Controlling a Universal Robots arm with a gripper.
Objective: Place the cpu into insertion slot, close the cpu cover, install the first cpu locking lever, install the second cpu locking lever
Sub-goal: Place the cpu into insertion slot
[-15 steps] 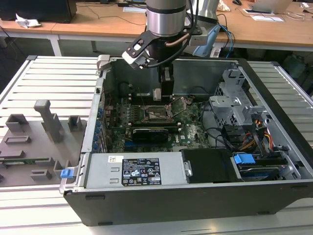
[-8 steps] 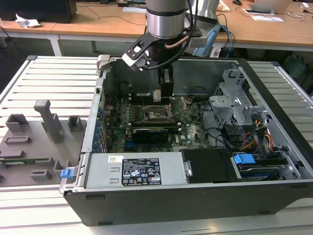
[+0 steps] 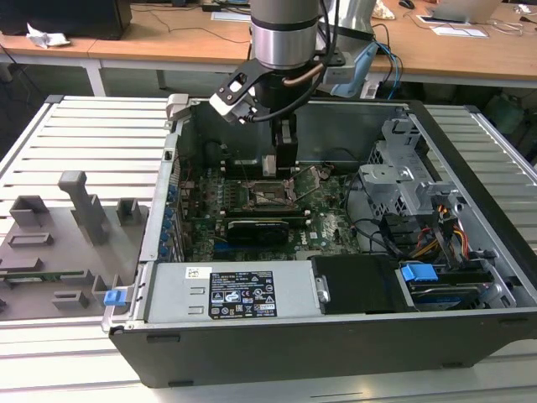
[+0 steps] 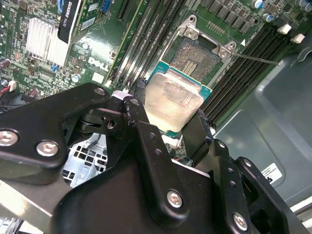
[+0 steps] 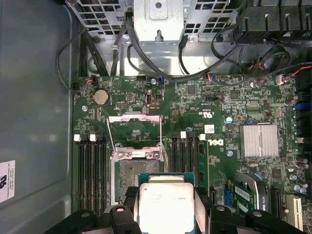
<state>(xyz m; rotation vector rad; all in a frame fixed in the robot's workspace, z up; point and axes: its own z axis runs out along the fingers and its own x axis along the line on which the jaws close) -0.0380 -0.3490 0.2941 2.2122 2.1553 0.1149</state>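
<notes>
My gripper (image 3: 284,164) is shut on the cpu (image 4: 173,101), a flat square chip with a pale silvery top, held by its two opposite edges between the black fingers (image 4: 139,92). In the first wrist view the cpu (image 5: 165,207) hangs just off one side of the open insertion slot (image 5: 127,181), above the board and partly over the slot's edge. In the second wrist view the slot (image 4: 197,56) shows its bare contact field beyond the chip. The cpu cover (image 5: 134,134), a thin metal frame, stands swung open from its hinge. A thin locking lever (image 4: 258,59) sticks out sideways, unlatched.
Black memory slots (image 5: 92,170) flank the socket on both sides. A black graphics card (image 3: 256,228) and a silver heatsink (image 5: 258,141) sit nearby. The drive cage (image 3: 403,180), cables and case walls (image 3: 470,168) hem in the board. Grey fixtures (image 3: 59,243) lie outside at the exterior view's left.
</notes>
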